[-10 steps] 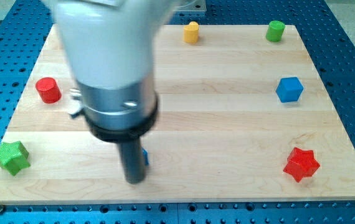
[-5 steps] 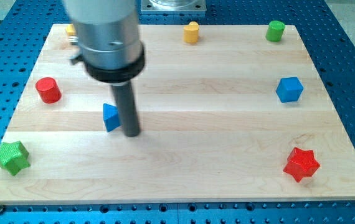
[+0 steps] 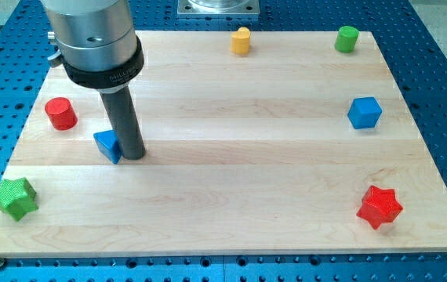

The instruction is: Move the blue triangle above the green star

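Observation:
The blue triangle (image 3: 107, 146) lies on the wooden board at the view's left, up and to the right of the green star (image 3: 13, 197), which sits near the board's bottom left corner. My tip (image 3: 132, 155) stands right against the triangle's right side. The rod rises from there to the arm's wide grey body at the view's top left.
A red cylinder (image 3: 61, 113) stands up and to the left of the triangle. A yellow block (image 3: 241, 40) and a green cylinder (image 3: 347, 37) sit along the top edge. A blue cube (image 3: 365, 112) and a red star (image 3: 379, 207) are at the right.
My tip has moved up and then left, and the blue triangle has slid up and left with it, from the lower middle toward the red cylinder and green star.

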